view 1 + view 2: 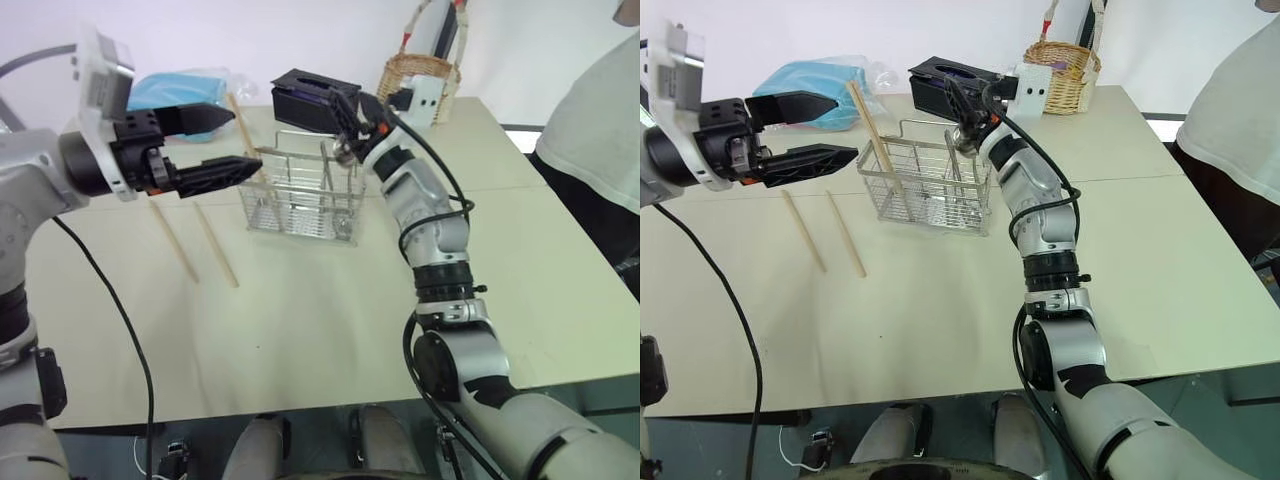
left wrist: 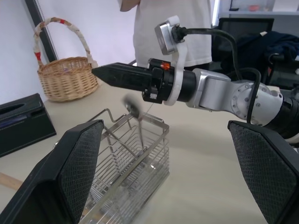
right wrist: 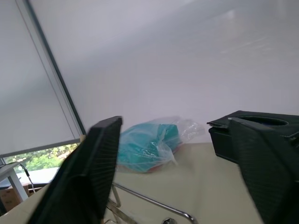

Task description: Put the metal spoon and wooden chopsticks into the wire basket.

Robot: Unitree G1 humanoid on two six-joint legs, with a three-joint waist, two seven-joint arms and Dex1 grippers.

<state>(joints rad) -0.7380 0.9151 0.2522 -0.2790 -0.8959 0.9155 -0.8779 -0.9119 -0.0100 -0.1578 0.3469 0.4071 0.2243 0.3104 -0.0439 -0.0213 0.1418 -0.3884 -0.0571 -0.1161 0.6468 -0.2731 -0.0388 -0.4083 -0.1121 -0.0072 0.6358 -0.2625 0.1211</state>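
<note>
Right claw (image 3: 177, 186) wide open over wire basket (image 1: 930, 185); metal spoon (image 2: 136, 122) upright inside. Left claw (image 1: 222, 140) wide, empty. Two wooden chopsticks (image 1: 845, 232) on tabletop (image 1: 940, 310).

open hand (image 3: 180, 186), teal bag (image 3: 149, 144), black box (image 3: 252, 135)

The left hand (image 1: 222, 142) is held level, to the left of the basket (image 1: 300, 195) and higher than its top rail, and it points across toward it. Its two black fingers stand wide apart, side by side, with nothing between them.

The right arm reaches forward, elbow bent, to the basket's far right corner. The right hand (image 2: 100, 73) sits just above the rail there, pointing left and slightly upward. Its fingers (image 3: 88, 177) look spread and empty, though from the head they are hard to tell apart.
</note>
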